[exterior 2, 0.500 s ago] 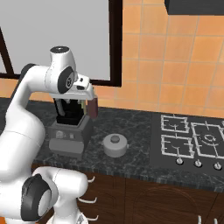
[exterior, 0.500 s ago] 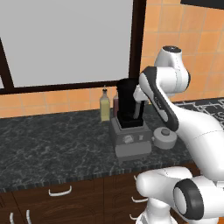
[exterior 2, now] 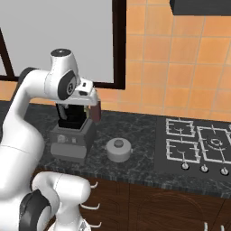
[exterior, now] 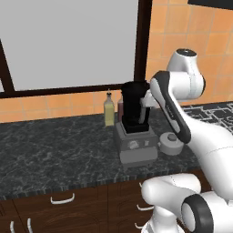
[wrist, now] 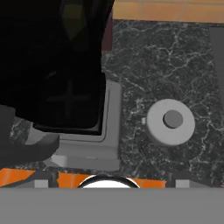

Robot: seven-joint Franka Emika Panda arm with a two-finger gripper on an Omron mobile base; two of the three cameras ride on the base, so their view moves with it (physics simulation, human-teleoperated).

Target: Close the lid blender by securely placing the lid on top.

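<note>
Gripper: the gripper (exterior 2: 96,108) hangs high beside the top of the blender jar; its jaws are hard to read from where I stand, but they appear spread wide with nothing between them, so it is released and empty
Lid: the lid (wrist: 170,122), a round light-grey cap with a raised knob in the middle, lies flat on the dark speckled counter (wrist: 175,57), well below the gripper and off to the stove side of it; it sits just beside the blender base, not touching it as far as I can tell
Blender: the blender (exterior: 135,125) stands upright, its tall black jar right next to the gripper and its boxy grey base with the round dial below; the jar mouth looks uncovered
Oil bottle: a slim yellowish oil bottle (exterior: 109,112) stands behind the blender, on the far side from the gripper
Hob: the gas hob (exterior 2: 198,145) lies further along the counter, well beyond the lid
Done: by my judgement, nothing of the closing itself; the lid is not picked up
Left: bring the hand down over the lid, grasp it by knob or rim, lift it, carry it above the jar, seat it squarely and let go
</note>
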